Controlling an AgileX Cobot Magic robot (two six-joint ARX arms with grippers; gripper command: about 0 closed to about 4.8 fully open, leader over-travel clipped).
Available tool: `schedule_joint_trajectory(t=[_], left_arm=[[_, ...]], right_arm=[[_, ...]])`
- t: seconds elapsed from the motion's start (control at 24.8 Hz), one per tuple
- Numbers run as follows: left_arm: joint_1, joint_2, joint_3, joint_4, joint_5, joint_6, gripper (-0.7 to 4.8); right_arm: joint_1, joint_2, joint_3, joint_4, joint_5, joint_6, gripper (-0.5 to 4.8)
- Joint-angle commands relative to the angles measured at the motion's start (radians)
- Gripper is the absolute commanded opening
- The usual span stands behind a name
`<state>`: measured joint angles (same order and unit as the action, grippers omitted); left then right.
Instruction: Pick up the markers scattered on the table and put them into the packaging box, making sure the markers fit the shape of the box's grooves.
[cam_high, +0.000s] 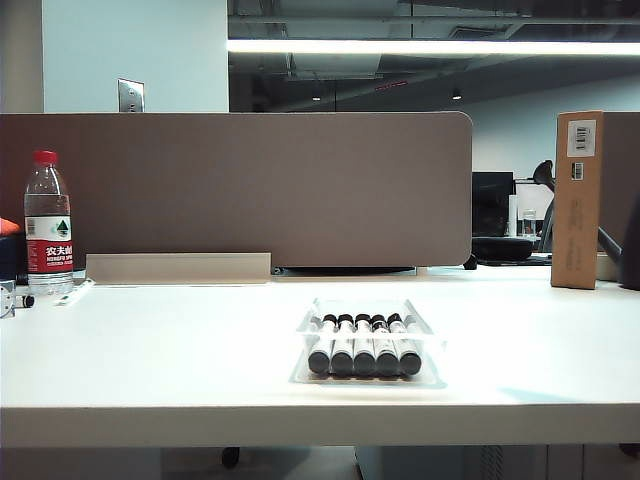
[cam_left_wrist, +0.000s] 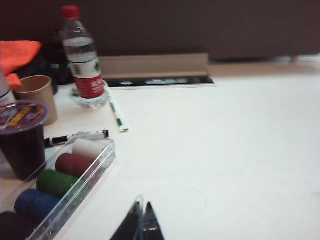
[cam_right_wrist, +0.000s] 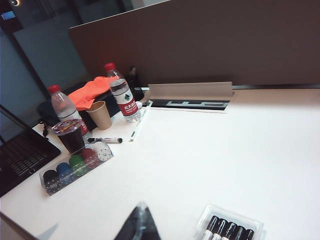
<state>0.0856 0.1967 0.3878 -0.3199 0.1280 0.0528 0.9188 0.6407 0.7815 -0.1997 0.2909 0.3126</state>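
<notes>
The clear packaging box (cam_high: 432, 345) lies on the white table (cam_high: 150, 350) near its front edge, at the middle. Several markers (cam_high: 364, 350) with white barrels and black caps lie side by side in its grooves, caps toward the back. The right wrist view shows a corner of the box (cam_right_wrist: 209, 214) with the capped markers (cam_right_wrist: 227, 231) beside my right gripper (cam_right_wrist: 141, 209), which is shut and empty above bare table. My left gripper (cam_left_wrist: 143, 209) is shut with nothing in it, over bare table near a clear chip case. Neither gripper shows in the exterior view.
At the table's left stand a water bottle (cam_high: 47, 225), a paper cup (cam_left_wrist: 37, 95), a dark lidded cup (cam_left_wrist: 22, 137) and a clear case of coloured chips (cam_left_wrist: 65, 182). A loose black-and-white pen (cam_left_wrist: 75, 137) and a green-and-white pen (cam_left_wrist: 117, 112) lie there. A brown carton (cam_high: 578, 200) stands back right.
</notes>
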Motion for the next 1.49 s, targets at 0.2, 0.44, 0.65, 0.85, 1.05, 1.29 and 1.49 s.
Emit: schedule_joint_trajectory(t=[0.2, 0.44, 0.65, 0.85, 1.05, 1.29, 1.49], left_arm=[[0.034, -0.187, -0.258, 0.280, 0.003, -0.060, -0.05], [0.007, -0.194, -0.354, 0.364, -0.049, -0.130, -0.05], [0.000, -0.194, -0.380, 0.388, -0.107, -0.138, -0.05], [0.001, -0.194, -0.380, 0.388, -0.108, -0.118, -0.05], [-0.003, -0.194, -0.380, 0.386, -0.102, -0.106, -0.05], [-0.043, -0.194, -0.380, 0.359, -0.057, -0.106, -0.05], [-0.042, -0.194, -0.380, 0.370, -0.061, -0.106, -0.05]], right_arm=[[0.001, -0.002, 0.003, 0.009, -0.002, -0.003, -0.01], [0.001, -0.003, 0.003, 0.009, -0.002, -0.003, -0.01], [0.001, -0.003, 0.003, 0.009, -0.002, -0.003, -0.01], [0.001, -0.003, 0.003, 0.009, -0.002, -0.003, -0.01], [0.001, -0.003, 0.003, 0.009, -0.002, -0.003, -0.01], [0.001, -0.003, 0.003, 0.009, -0.002, -0.003, -0.01], [0.001, -0.003, 0.003, 0.009, -0.002, -0.003, -0.01]])
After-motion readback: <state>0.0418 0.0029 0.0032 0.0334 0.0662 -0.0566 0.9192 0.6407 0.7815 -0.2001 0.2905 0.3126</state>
